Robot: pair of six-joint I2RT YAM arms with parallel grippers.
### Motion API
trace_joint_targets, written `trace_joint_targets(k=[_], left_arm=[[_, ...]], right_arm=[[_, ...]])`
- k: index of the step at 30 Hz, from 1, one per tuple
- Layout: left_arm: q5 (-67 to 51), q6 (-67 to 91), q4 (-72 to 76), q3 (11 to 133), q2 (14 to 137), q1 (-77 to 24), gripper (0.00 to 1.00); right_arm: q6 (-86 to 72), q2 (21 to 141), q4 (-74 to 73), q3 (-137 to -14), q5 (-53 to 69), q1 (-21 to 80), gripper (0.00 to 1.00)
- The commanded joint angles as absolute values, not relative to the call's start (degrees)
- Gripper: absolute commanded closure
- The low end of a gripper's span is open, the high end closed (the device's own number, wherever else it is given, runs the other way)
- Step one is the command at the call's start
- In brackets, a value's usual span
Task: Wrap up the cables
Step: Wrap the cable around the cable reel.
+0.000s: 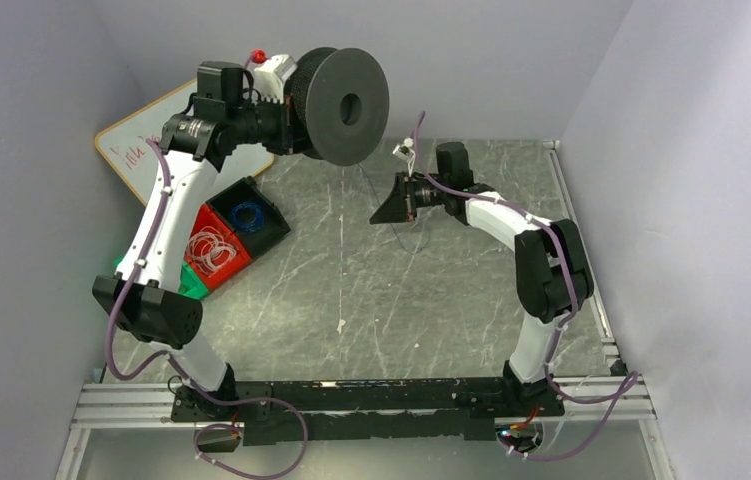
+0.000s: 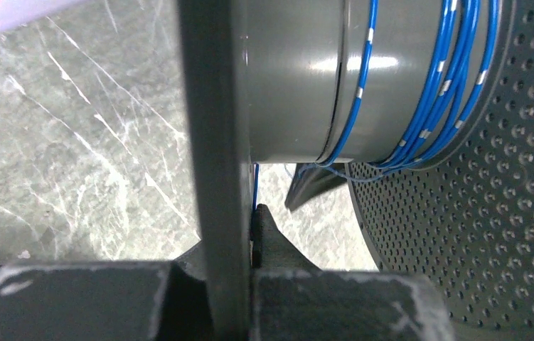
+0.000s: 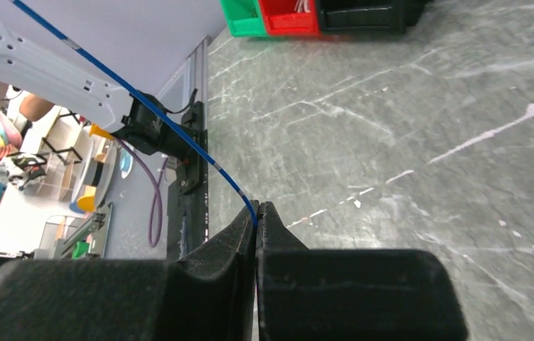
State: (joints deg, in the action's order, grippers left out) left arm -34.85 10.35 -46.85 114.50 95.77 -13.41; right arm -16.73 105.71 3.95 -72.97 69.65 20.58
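Cable (image 3: 178,133) pinched in right pincer (image 3: 257,210), seemingly taut

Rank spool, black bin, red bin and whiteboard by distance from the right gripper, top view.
From the right gripper, shut on the blue wire:
1. spool: raised, just up-left of it.
2. black bin: on the table to its left.
3. red bin: against the black bin, farther left.
4. whiteboard: far-left corner.

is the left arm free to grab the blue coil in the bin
Probably not: the left fingers are shut on the spool, so nothing is free to grip the blue coil, though it lies uncovered.
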Motion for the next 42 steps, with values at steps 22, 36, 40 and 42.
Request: trace_joint_targets(k=[22,36,40,42], left_arm=[[-32.8,-14.9,-49.1,93.1,82.3,-13.8,0.98],[-3.2,-19.1,-38.2,82.5,81.4,-28.1,0.98],[4.0,-18.4,-34.9,81.6,82.4,-30.4,0.98],[7.2,-18.8,-33.7,81.3,83.0,-31.7,0.98]], right_arm=[[3.2,103.8,-21.2,-83.0,77.8,8.1,0.94],[-25.6,98.9,9.7,-74.3,83.4,7.8,0.94],[-33.2,97.6,18.6,-72.0,84.3,7.8,0.93],[-37.0,97.0,23.3,-70.8,84.6,7.8,0.93]])
